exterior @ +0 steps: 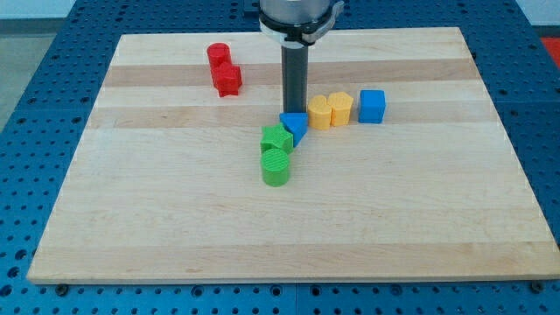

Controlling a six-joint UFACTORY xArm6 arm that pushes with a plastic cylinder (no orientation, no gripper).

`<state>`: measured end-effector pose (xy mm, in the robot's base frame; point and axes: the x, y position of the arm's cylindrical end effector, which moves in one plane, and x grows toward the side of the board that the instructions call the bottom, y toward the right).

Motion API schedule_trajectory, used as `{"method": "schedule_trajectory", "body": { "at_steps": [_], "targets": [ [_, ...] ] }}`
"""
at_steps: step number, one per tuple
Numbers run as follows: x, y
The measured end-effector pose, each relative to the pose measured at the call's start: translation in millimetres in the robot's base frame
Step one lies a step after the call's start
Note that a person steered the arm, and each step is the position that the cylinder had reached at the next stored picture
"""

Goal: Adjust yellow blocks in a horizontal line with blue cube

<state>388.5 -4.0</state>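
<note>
two red blocks [223,70] sit touching at the view's upper left of the wooden board [175,227]. mid-board, a green star block [276,138] stands above a green cylinder [276,166], beside a blue triangular block [295,127]. my tip [295,112] stands just behind that triangle; it's a bare rod, no pincer to spread or press. rightward, two yellow blocks [330,110] touch in a row, the blue cube [372,106] just beside them.

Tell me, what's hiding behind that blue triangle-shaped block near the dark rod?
Directly behind the blue triangular block stands the rod; my tip meets the board there, its very end partly covered by the block. Whether they touch cannot be told.
</note>
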Motion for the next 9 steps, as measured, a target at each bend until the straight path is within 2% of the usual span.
{"method": "schedule_trajectory", "body": {
  "at_steps": [1,3,6,9],
  "targets": [
    [24.5,-7.4],
    [35.5,3.6],
    [-8.1,9.4],
    [3.1,9.4]
  ]
}}
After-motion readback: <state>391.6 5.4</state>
